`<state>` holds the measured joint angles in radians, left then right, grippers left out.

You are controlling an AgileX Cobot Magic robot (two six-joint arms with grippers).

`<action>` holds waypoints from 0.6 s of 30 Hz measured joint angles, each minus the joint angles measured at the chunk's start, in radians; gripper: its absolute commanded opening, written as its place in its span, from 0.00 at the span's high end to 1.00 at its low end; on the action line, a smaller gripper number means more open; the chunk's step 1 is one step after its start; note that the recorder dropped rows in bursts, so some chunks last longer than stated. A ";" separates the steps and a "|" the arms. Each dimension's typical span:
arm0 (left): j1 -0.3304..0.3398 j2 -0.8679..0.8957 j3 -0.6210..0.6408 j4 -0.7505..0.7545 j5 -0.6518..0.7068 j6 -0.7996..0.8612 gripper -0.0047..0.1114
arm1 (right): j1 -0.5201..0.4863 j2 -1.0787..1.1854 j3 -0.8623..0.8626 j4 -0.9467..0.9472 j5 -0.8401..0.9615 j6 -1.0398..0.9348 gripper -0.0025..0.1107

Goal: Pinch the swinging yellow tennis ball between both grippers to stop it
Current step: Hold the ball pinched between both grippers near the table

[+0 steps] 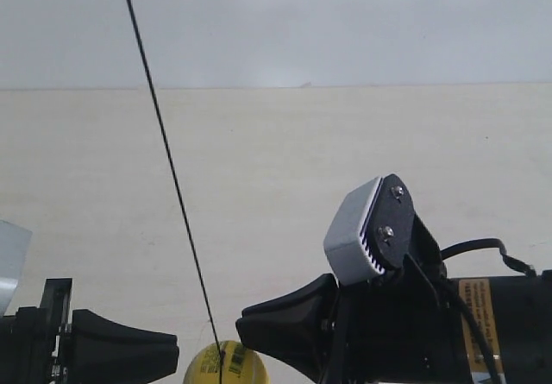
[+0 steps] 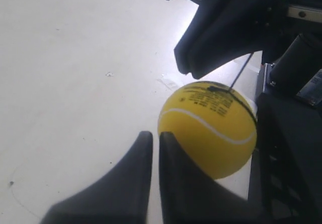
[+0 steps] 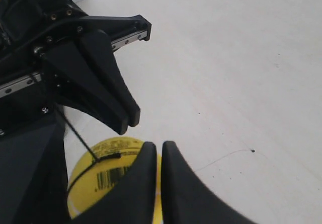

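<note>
Yellow, round and smooth-looking, the yellow tennis ball (image 2: 209, 133) carries a white curved seam (image 2: 201, 119), a black barcode print (image 3: 113, 175) and a thin black string (image 1: 169, 161) tied round it. The string rises straight and slanted out of the exterior view's top.

Left gripper (image 2: 156, 136): matte black wedge fingers tapering to blunt tips, drawn together with only a thin slit between them and nothing in it. The ball sits just beside the tips, against the outer side of one finger.

Right gripper (image 3: 156, 146): same black wedges, also pressed to a slit, empty. The ball lies beside one finger, partly hidden behind it.

In the exterior view the ball is low between the two facing tips; actual contact cannot be told. A light grey ribbed block (image 1: 354, 224) with two screws (image 1: 398, 192) sits on the arm at the exterior view's right. The surface (image 1: 362, 134) is pale cream and matte.
</note>
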<state>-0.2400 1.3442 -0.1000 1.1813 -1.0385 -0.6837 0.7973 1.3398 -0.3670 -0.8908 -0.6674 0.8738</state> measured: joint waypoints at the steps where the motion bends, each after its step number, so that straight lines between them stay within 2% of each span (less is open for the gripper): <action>1: 0.000 0.000 0.000 0.002 0.000 0.000 0.92 | 0.000 0.000 0.000 -0.002 0.006 0.002 0.98; 14: 0.000 0.000 0.012 0.006 0.023 0.000 0.92 | 0.000 0.000 0.000 -0.051 0.115 0.006 0.98; 18: 0.000 0.000 0.016 0.009 0.023 0.000 0.92 | 0.000 0.000 0.000 -0.066 0.101 0.033 0.98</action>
<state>-0.2400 1.3442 -0.0838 1.1900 -1.0157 -0.6837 0.7973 1.3398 -0.3670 -0.9571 -0.5666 0.9071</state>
